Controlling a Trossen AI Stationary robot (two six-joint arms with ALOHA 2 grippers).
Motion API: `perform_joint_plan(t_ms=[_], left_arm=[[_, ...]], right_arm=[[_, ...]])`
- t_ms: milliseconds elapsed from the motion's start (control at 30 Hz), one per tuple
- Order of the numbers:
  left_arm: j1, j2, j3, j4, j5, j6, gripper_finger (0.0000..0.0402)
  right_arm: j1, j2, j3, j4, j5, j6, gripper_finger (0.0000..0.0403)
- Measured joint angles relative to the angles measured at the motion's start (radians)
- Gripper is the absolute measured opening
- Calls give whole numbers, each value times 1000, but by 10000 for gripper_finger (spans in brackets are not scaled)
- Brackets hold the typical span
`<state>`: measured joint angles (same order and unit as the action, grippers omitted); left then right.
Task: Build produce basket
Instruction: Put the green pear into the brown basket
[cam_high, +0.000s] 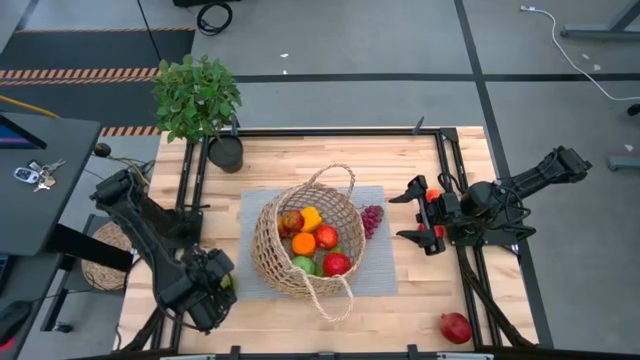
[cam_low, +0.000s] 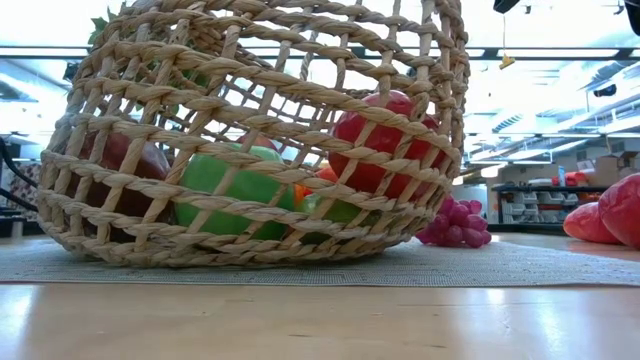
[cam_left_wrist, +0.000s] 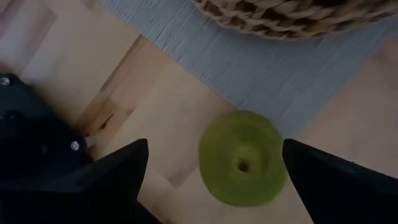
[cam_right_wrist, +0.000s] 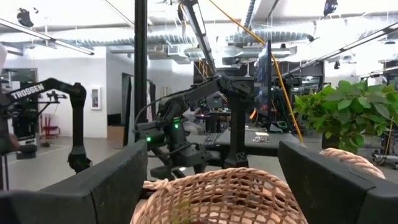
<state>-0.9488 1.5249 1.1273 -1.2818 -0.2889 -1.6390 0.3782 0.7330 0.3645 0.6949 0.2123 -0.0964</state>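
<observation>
L gripper (cam_left_wrist: 211, 171) jaws wide, over a green apple (cam_left_wrist: 242, 158) on the wood, just beside the mat (cam_left_wrist: 261, 68) w/ the basket (cam_high: 305, 245). R gripper (cam_high: 412, 212) also wide, empty, right of basket. Risk: apple looks round, may roll if 1 finger touches 1st. Outside basket: 1 apple, 1 grape bunch (cam_high: 372, 218), 1 pomegranate (cam_high: 455, 327), some red pieces under R gripper.

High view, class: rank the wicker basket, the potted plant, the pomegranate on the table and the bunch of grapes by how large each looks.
1. Wicker basket
2. Potted plant
3. Pomegranate and grapes look alike; the basket partly hides the grapes, so no ranking between them.
</observation>
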Motion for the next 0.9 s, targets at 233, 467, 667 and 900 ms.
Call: perform_joint_plan(t_ms=[233,467,667,900], left_arm=[[-31,0,-105,139,-26,-52,377],[-63,0,-192,246,-26,-139,377],[-67,0,-227,311,-32,-159,377],[-67,0,-234,338,-33,-151,325]], right_arm=[[0,0,0,-2,-8,27,364],[0,0,0,-18,-30,43,364],[0,0,0,-17,-30,53,364],[0,0,0,-29,-31,67,364]])
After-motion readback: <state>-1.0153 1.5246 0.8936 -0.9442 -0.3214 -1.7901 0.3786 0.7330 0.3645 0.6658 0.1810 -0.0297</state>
